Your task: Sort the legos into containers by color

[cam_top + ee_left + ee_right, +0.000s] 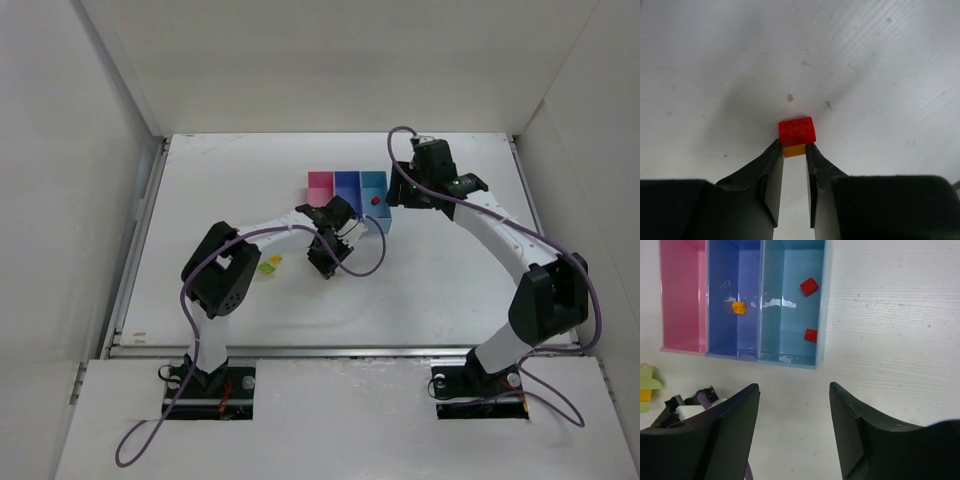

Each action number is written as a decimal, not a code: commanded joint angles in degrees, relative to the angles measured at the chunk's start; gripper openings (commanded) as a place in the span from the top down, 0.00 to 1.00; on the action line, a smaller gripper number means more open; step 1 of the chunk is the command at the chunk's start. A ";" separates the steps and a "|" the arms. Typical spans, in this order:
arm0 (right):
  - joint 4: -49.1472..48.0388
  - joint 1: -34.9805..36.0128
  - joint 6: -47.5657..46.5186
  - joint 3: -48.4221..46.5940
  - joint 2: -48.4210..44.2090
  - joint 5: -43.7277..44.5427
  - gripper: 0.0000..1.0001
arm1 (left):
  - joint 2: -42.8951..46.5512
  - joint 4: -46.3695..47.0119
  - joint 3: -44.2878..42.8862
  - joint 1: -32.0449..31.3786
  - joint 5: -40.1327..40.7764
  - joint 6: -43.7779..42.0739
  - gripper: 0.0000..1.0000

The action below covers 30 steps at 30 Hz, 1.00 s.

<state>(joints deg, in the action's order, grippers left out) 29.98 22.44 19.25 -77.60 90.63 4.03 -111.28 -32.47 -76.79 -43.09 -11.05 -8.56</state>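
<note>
A white desk (450, 290) seen from above, with two robot arms bolted at its near edge. Three joined containers (347, 185) sit in a row close to the middle of the far edge: a pink compartment (682, 295), a purple-blue compartment (722, 290) and a light blue compartment (785, 305).

The right pincer (794, 386) hangs near the light blue end of the row, its jaws spread wide and holding nothing. The left pincer (794, 148) is toward the middle of the desk, on the near side of the containers. It is clenched on an orange lego (794, 150). A red lego (797, 131) touches that brick's far end and looks snapped onto it. Whether the pair is lifted off the desk cannot be told.

Two red legos (809, 286) lie in the light blue compartment and a second orange lego (739, 307) in the purple-blue. Lime green and yellow legos (270, 265) lie loose toward the left edge.

The bricks look light, rigid and smooth, so probably slippery. They are best pinched across flat opposite sides. The joined pair likely needs pulling apart.
</note>
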 commanded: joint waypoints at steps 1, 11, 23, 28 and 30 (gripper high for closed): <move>0.26 -4.67 -0.44 -0.54 -3.44 -4.89 0.36 | 0.70 -0.31 -1.68 1.17 6.82 -2.77 1.00; -6.94 -9.25 -3.07 4.21 -9.24 -28.60 0.25 | 17.41 2.85 -5.46 1.17 4.64 -18.94 1.00; -19.25 -3.72 3.69 4.31 -6.97 -46.21 0.35 | 16.63 -1.63 -17.16 -0.06 -6.00 -15.44 1.00; -19.78 -3.19 3.69 3.60 -6.43 -49.55 0.49 | 17.15 -1.02 -17.68 -0.68 -3.80 -15.44 1.00; -19.78 -3.19 3.69 3.60 -5.73 -50.70 0.49 | 17.15 -1.02 -18.21 -0.68 -3.28 -14.82 1.00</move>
<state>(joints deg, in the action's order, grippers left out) 14.48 18.83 22.70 -71.64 84.99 -42.17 -95.07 -33.50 -92.40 -43.70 -14.35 -24.36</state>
